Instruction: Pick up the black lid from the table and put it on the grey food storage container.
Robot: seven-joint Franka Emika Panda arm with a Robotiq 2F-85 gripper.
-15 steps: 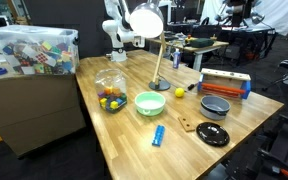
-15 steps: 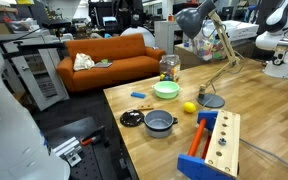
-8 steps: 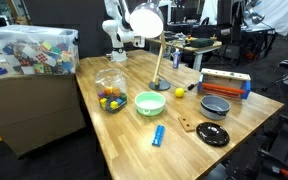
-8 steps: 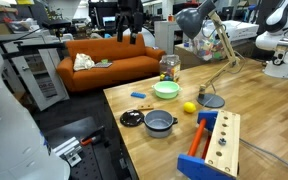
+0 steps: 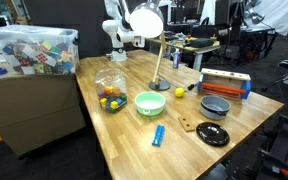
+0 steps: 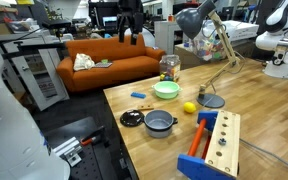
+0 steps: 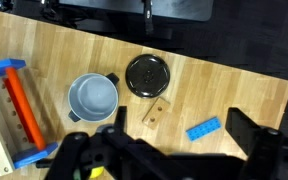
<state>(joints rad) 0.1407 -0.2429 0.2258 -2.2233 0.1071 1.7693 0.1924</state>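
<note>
The black lid [image 7: 147, 75] lies flat on the wooden table, right beside the grey food storage container [image 7: 92, 96], which stands open and empty. Both also show in both exterior views: the lid [image 5: 213, 134] [image 6: 132, 118] near the table edge, the container [image 5: 215, 105] [image 6: 160, 122] next to it. My gripper [image 7: 182, 122] is open and empty, high above the table, its dark fingers [image 7: 246, 125] wide apart. From there the lid is up and to the left. A dark shape at the top of an exterior view [image 6: 131, 18] looks like the gripper.
A small brown wooden piece [image 7: 156, 112] and a blue brick [image 7: 205, 129] lie below the gripper. A light green bowl [image 5: 149, 102], a yellow ball [image 5: 179, 93], a clear container of coloured balls [image 5: 110, 92], a desk lamp [image 5: 144, 18] and a blue-and-orange wooden toolbox [image 5: 225, 84] also stand on the table.
The dark gripper shape at the top of both exterior views has come further into the picture since a second ago. Nothing on the table has moved.
</note>
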